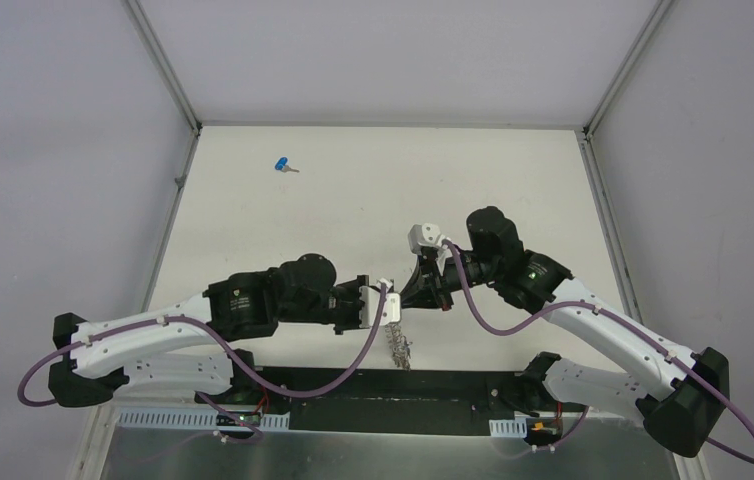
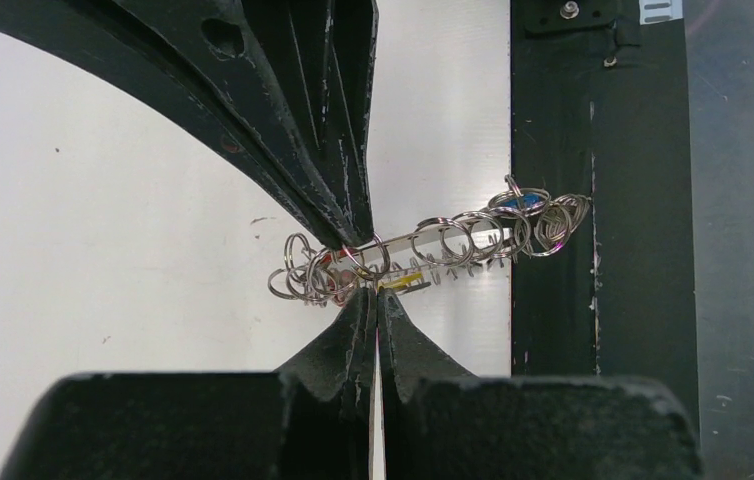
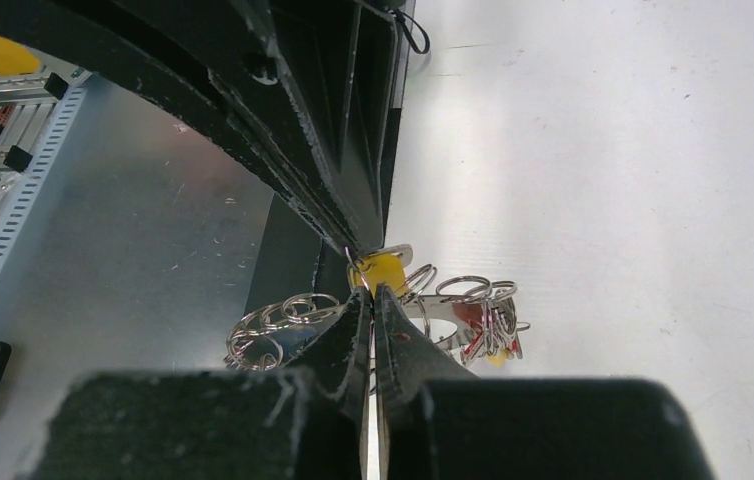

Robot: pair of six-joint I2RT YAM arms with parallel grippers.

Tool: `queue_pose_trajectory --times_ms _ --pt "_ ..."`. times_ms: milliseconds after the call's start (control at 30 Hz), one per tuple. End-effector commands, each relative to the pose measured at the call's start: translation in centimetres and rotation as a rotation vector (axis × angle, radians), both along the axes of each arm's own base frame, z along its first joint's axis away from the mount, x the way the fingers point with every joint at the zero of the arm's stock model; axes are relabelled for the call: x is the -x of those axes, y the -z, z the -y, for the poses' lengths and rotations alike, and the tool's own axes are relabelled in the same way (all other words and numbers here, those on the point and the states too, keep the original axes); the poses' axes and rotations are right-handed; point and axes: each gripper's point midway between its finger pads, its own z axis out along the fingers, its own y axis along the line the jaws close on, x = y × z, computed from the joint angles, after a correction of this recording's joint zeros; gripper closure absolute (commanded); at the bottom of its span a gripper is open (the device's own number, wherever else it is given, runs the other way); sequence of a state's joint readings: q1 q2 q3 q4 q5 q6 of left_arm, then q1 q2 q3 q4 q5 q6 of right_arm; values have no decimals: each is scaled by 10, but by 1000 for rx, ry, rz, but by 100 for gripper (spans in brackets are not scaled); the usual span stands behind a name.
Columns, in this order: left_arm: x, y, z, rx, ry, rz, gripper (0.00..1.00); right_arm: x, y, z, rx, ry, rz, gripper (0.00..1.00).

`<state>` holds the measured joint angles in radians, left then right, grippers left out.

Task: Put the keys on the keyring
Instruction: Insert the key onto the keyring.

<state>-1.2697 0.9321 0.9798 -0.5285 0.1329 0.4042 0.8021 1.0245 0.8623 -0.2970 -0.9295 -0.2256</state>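
The left gripper (image 3: 361, 276) pinches a yellow-headed key (image 3: 389, 270) at the keyring (image 3: 283, 322).

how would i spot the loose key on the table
Start from the white table and look toward its far left corner, well beyond both arms. The key there lies alone, with a blue head; the others hang bunched on the keyring.

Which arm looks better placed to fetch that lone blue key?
Left, probably: the blue key lies on the table's far left, its side. But the left claw and right claw are both shut at the keyring, so it must let go first.
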Motion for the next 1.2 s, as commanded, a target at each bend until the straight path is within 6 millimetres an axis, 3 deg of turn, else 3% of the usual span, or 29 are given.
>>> queue_pose_trajectory --times_ms 0,567,833,867,900,933,967,1067,1167 --pt "3 -23 4 39 7 43 100 -12 -26 -7 -68 29 79 100" --pt "-1 -13 6 -19 -59 74 99 -19 -26 -8 -65 78 66 100" --pt "-3 -20 0 34 -116 41 68 -19 -28 -8 -72 84 68 100" --pt "-3 -23 -1 54 -126 34 51 -19 -28 -8 -73 84 69 100" --pt "-4 -26 -3 77 -138 28 46 -18 -28 -7 -73 84 69 100" --pt "-5 -30 -4 108 -155 20 22 -18 -28 -7 -74 84 69 100" --pt "-6 -34 -6 137 -172 10 20 -18 -28 -7 -73 84 67 100" --pt "-7 -44 -10 216 -221 -35 24 -18 -28 -7 -74 86 69 100" --pt "-10 -51 -13 291 -281 -92 39 -18 -28 -7 -74 87 69 100"
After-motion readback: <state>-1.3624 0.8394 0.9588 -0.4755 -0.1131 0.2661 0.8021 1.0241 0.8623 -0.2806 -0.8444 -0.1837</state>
